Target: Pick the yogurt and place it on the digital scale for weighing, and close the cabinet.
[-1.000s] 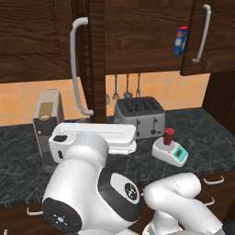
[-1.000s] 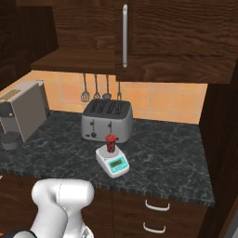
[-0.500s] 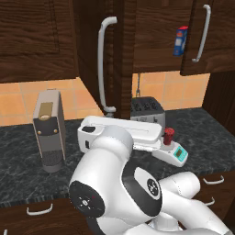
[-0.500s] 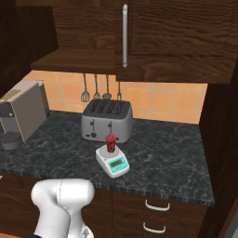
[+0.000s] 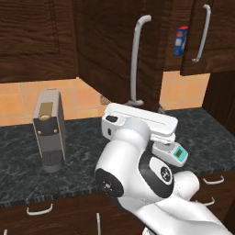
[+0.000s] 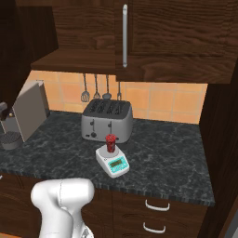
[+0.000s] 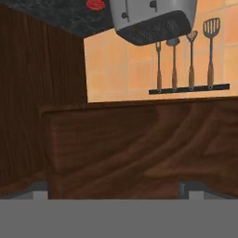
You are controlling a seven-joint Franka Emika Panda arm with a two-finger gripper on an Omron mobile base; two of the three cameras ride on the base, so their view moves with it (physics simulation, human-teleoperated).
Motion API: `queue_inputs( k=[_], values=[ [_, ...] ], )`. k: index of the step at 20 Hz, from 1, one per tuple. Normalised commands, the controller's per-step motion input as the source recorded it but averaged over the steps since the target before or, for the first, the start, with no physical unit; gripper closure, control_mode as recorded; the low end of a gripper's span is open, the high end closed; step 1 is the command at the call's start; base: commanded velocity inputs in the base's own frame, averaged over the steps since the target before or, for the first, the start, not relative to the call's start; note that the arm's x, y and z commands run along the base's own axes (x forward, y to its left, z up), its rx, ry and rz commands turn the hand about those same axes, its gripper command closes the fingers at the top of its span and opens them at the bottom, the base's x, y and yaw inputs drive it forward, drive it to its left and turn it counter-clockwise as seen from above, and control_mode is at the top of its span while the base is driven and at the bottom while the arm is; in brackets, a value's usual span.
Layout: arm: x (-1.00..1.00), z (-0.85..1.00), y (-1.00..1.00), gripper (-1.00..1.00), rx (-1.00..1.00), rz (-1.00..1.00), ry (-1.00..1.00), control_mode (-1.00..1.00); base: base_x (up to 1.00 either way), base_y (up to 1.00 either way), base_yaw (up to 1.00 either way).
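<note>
The yogurt (image 6: 110,142), a small dark red cup, stands upright on the digital scale (image 6: 113,161) in front of the toaster. The arm hides the yogurt in the left base view. The cabinet's left door (image 5: 108,50) stands partly open, swung out over the counter, with its pale bar handle (image 5: 137,59) facing me. The right door (image 5: 216,34) lies close to the cabinet front. My gripper (image 7: 116,191) is open, fingertips far apart, right up against the brown wood of the door (image 7: 139,148). The yogurt (image 7: 95,4) shows as a red spot at the top.
A silver toaster (image 6: 106,121) stands behind the scale, with utensils (image 6: 96,88) hanging on the wall above. A tall blue box with a red top (image 5: 180,40) sits inside the cabinet. A coffee machine (image 5: 48,131) stands at the counter's left.
The left cabinet door has swung further toward shut, its handle moving right in the left base view. My arm has swung right with it. Yogurt and scale have not moved.
</note>
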Motion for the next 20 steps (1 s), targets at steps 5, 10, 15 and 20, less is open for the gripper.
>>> queue_inputs(
  k=[5, 10, 15, 20],
  values=[
    [0.72, -0.09, -0.62, -1.00, 0.00, -0.02, -0.10, -1.00, 0.00, 0.00, 0.00],
    [0.65, -0.08, -0.69, -1.00, 0.00, -0.07, -0.13, -1.00, 0.00, 0.00, 0.00],
    [0.65, -0.17, -0.64, -1.00, 0.00, -0.01, -0.15, -1.00, 0.00, 0.00, 0.00],
    [0.79, -0.11, -0.88, -1.00, 0.00, -0.07, -0.10, -1.00, 0.00, 0.00, 0.00]
  ],
)
